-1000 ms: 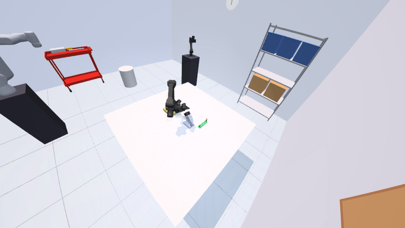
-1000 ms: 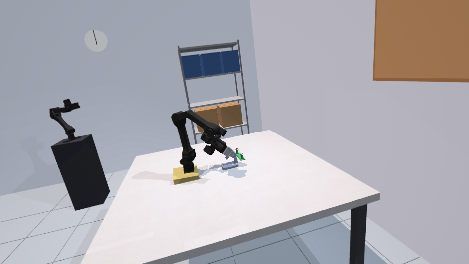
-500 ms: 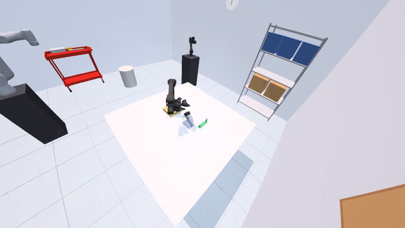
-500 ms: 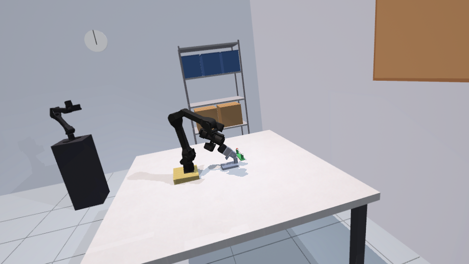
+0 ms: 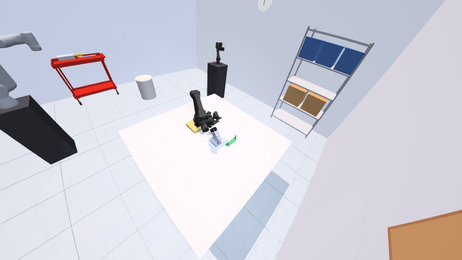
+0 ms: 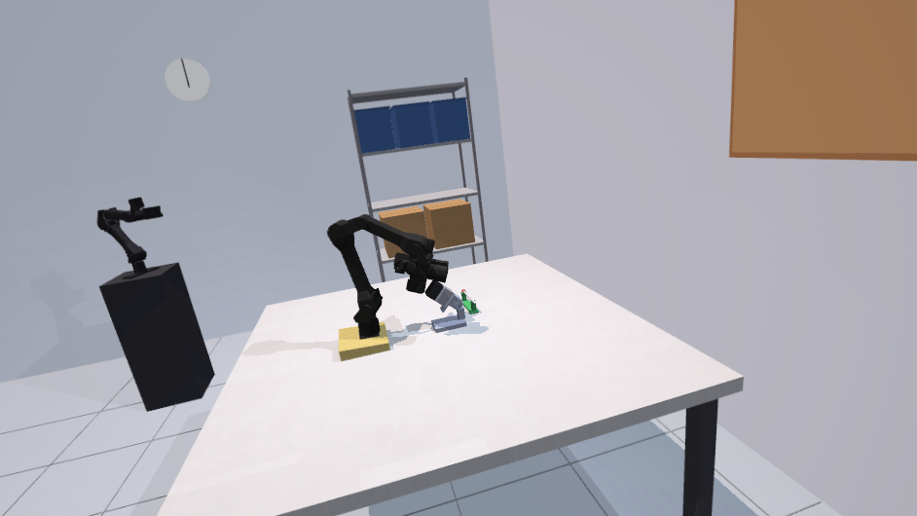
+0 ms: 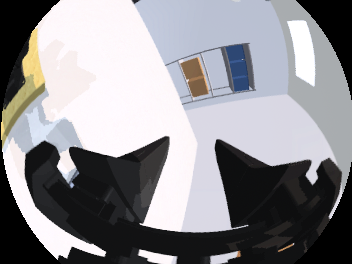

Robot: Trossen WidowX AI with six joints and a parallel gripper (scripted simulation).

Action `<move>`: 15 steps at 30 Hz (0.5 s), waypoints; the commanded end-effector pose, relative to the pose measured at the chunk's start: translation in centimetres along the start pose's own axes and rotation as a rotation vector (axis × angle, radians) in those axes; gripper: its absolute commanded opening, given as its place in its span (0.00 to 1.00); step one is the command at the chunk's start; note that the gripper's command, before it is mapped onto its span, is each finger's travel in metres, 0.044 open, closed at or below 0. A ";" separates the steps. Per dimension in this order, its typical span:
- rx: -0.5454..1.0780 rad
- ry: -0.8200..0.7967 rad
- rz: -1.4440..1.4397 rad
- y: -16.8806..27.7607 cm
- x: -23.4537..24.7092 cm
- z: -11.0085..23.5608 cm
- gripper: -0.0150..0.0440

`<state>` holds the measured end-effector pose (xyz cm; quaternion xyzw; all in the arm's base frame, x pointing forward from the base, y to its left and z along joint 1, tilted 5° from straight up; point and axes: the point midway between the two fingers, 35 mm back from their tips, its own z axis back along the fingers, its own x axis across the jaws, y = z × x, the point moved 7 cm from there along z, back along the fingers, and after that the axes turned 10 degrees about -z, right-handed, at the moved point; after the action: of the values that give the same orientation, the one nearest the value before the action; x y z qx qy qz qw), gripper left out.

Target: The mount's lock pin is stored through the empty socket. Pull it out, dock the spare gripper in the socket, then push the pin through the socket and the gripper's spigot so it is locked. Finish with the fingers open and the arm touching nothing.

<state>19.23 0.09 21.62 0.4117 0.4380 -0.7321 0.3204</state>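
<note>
My gripper (image 5: 217, 117) (image 6: 437, 264) (image 7: 192, 142) is partly open with nothing between its fingers. In the wrist view it faces across the table towards the shelf. It hovers just above the spare gripper (image 5: 213, 130) (image 6: 433, 288), which leans tilted in the grey mount's socket (image 5: 216, 136) (image 6: 449, 300). The mount's base (image 5: 214, 141) (image 6: 448, 323) rests on the white table (image 5: 193, 181) (image 6: 512, 385). A small red lock pin (image 5: 235, 136) (image 6: 463, 291) sits at the end of a green holder (image 5: 231, 142) (image 6: 471, 307), just right of the mount. I cannot tell whether the gripper touches the spare gripper.
The arm stands on a yellow base block (image 5: 192, 127) (image 6: 362, 343) (image 7: 20, 99) left of the mount. Off the table stand a black pedestal with a small arm (image 5: 217, 77) (image 6: 156, 333), a metal shelf (image 5: 322, 80) (image 6: 417, 172), a red cart (image 5: 84, 74) and a white bin (image 5: 145, 87).
</note>
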 end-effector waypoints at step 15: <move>-0.232 -0.145 0.693 -2.4 -0.7 -5.2 0.56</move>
<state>18.71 5.45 21.34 0.4320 0.3768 -0.5983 0.5599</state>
